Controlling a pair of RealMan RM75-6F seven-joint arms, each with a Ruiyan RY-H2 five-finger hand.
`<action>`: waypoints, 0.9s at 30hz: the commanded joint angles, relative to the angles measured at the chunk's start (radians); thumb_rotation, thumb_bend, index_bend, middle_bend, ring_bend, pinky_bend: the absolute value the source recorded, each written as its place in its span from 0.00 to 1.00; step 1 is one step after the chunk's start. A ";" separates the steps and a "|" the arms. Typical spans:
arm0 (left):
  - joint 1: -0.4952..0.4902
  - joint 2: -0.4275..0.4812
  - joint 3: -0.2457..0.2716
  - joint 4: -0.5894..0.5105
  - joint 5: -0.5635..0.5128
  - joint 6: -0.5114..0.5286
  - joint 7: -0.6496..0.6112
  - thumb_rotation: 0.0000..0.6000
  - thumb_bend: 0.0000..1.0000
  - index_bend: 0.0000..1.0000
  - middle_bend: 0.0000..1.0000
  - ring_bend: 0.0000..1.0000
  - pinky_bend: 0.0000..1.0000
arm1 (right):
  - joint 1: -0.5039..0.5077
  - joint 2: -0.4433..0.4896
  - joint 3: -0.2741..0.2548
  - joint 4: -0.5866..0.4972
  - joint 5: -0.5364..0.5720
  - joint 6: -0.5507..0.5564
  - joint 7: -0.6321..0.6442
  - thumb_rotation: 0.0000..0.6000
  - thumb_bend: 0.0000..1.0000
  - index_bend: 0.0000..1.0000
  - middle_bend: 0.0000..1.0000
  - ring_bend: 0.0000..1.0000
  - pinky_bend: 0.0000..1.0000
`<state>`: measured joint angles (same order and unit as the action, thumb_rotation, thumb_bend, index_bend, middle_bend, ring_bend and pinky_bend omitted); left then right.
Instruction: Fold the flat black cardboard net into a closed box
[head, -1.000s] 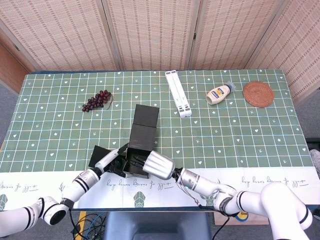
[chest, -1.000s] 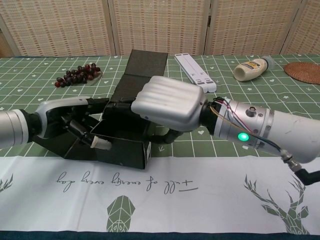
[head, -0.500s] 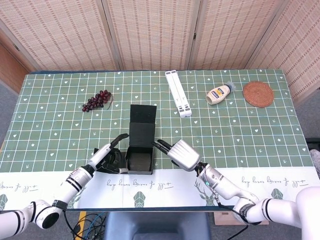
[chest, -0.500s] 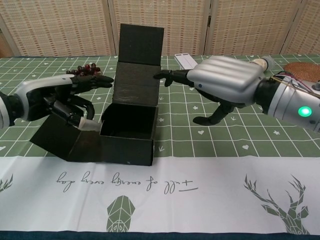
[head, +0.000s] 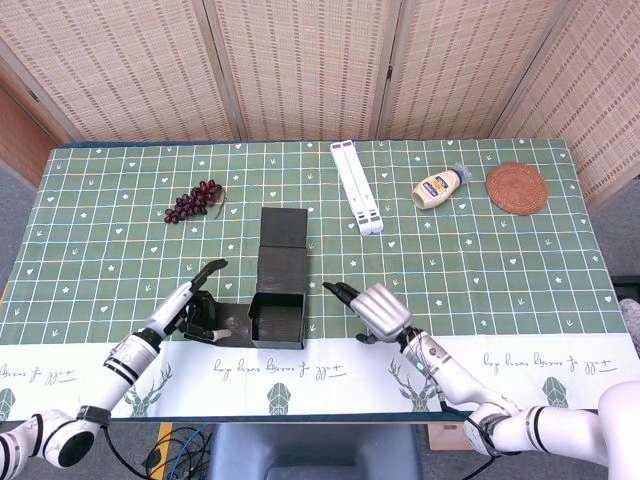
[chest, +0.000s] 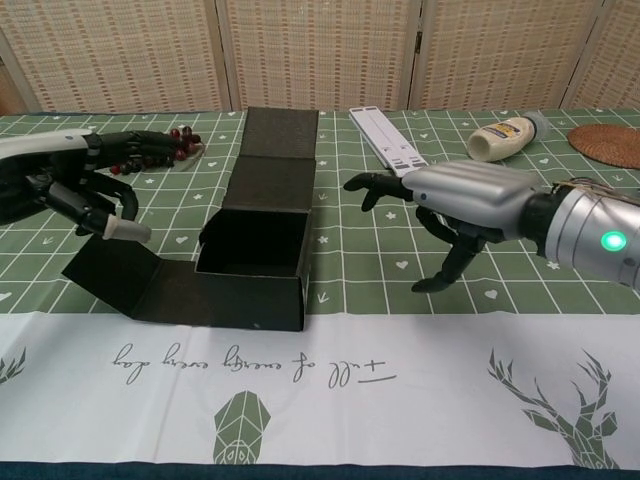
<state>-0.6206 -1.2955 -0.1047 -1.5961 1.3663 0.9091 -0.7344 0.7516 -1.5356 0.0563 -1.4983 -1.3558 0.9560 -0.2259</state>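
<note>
Box (head: 279, 300) sits centre-front on bench (head: 520, 260), left robot hand (head: 192, 312) beside it, right robot hand (head: 377, 308) opposite; grapes (head: 194, 200) behind-left, bottle (head: 438, 187) probably behind-right.

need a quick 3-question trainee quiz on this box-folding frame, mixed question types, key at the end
1. True or false: the right hand is gripping the black cardboard box.
2. Which object lies nearest the woven coaster? A) grapes B) mayonnaise bottle C) white stand
3. Fill in: the box's long lid flap lies back toward the ____ side of the table.

Key
1. False: both the right and left hand are open and off the box.
2. B
3. Far, the screen side, so the box top is open.
</note>
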 joint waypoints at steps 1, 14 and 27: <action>0.009 0.010 0.001 -0.010 0.009 0.010 -0.008 1.00 0.05 0.05 0.00 0.56 0.78 | -0.011 -0.003 0.022 -0.046 0.085 -0.046 0.026 1.00 0.14 0.00 0.15 0.77 1.00; 0.029 0.034 0.009 -0.035 0.056 0.038 -0.037 1.00 0.05 0.05 0.00 0.56 0.78 | 0.007 -0.135 0.125 -0.084 0.402 -0.155 0.140 1.00 0.00 0.00 0.04 0.74 1.00; 0.046 0.051 0.016 -0.033 0.085 0.063 -0.086 1.00 0.05 0.05 0.00 0.56 0.78 | 0.022 -0.327 0.192 0.027 0.454 -0.088 0.185 1.00 0.00 0.00 0.03 0.73 1.00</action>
<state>-0.5754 -1.2451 -0.0889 -1.6298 1.4502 0.9716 -0.8193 0.7687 -1.8409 0.2381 -1.4910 -0.9099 0.8569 -0.0441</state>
